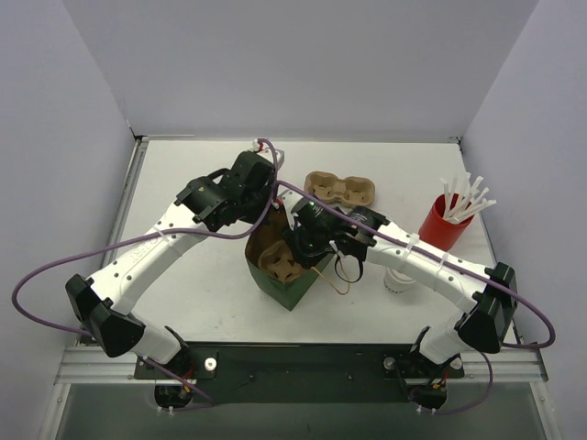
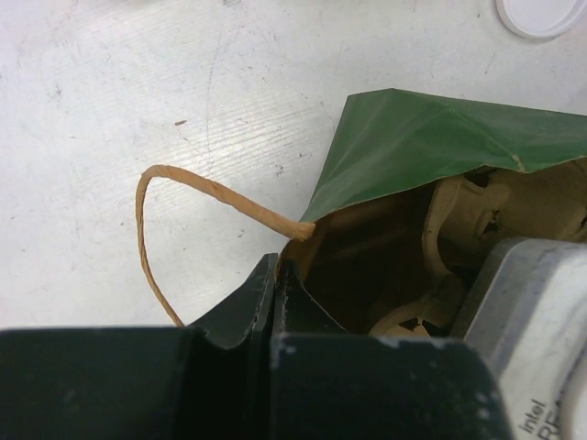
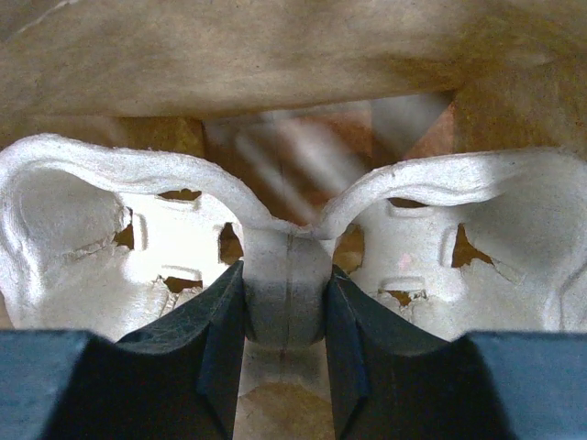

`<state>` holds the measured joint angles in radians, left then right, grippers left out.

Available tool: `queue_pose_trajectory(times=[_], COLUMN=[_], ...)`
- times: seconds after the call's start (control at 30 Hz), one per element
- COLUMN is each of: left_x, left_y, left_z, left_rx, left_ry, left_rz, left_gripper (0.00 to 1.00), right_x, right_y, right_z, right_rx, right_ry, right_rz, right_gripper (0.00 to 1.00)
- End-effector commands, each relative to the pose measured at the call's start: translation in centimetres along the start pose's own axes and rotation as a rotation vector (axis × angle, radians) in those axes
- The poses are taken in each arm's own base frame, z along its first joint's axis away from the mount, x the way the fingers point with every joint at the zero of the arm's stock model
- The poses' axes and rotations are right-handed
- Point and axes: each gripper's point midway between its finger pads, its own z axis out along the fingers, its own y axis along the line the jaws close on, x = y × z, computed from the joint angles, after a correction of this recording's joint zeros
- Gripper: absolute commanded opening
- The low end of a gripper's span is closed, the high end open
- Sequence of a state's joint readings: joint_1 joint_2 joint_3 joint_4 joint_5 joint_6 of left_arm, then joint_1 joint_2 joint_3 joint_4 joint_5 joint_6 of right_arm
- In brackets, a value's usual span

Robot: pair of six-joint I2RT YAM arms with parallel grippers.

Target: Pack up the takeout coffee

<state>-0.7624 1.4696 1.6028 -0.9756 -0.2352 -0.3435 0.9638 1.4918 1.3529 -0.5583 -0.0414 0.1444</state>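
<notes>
The takeout coffee point(image 1: 401, 280), a small white cup with a white lid, stands on the table right of the bag, partly under my right arm. Its lid edge shows in the left wrist view point(image 2: 541, 13). A green paper bag point(image 1: 292, 286) stands open at the centre. My left gripper point(image 1: 265, 218) is shut on the bag's far rim point(image 2: 295, 246). My right gripper point(image 1: 297, 251) reaches into the bag and is shut on the middle post point(image 3: 286, 284) of a brown two-hole cardboard carrier point(image 1: 279, 262), which sits inside the bag point(image 2: 459, 209).
A second cardboard carrier point(image 1: 341, 189) lies on the table behind the bag. A red cup of white straws point(image 1: 446, 224) stands at the right. The bag's paper handles loop out point(image 2: 183, 180) point(image 1: 332, 280). Grey walls enclose the white table point(image 1: 183, 275).
</notes>
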Motion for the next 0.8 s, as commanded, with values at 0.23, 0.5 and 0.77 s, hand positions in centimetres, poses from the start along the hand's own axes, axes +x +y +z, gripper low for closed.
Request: queue_pose_trajectory(times=[0.23,0.5,0.77], left_x=[-0.8,-1.3,-1.1], left_y=[-1.4,-2.3,-2.9], left_z=[-0.9,-2.0,-3.6], left_rx=[0.092,0.156,0.238], left_ry=[-0.068,-0.089,-0.123], left_rz=[0.103,0.102,0.065], left_gripper=[0.0,0.12,0.45], right_x=[1.0,0.6,0.3], right_y=[-1.3,-1.1,-1.0], right_z=[-0.7,-0.7,-0.1], right_rx=[0.071,0.064,0.064], right_ry=[0.034,0.027,0.036], right_rz=[-0.028,-0.012,0.026], right_gripper=[0.19,0.19,0.19])
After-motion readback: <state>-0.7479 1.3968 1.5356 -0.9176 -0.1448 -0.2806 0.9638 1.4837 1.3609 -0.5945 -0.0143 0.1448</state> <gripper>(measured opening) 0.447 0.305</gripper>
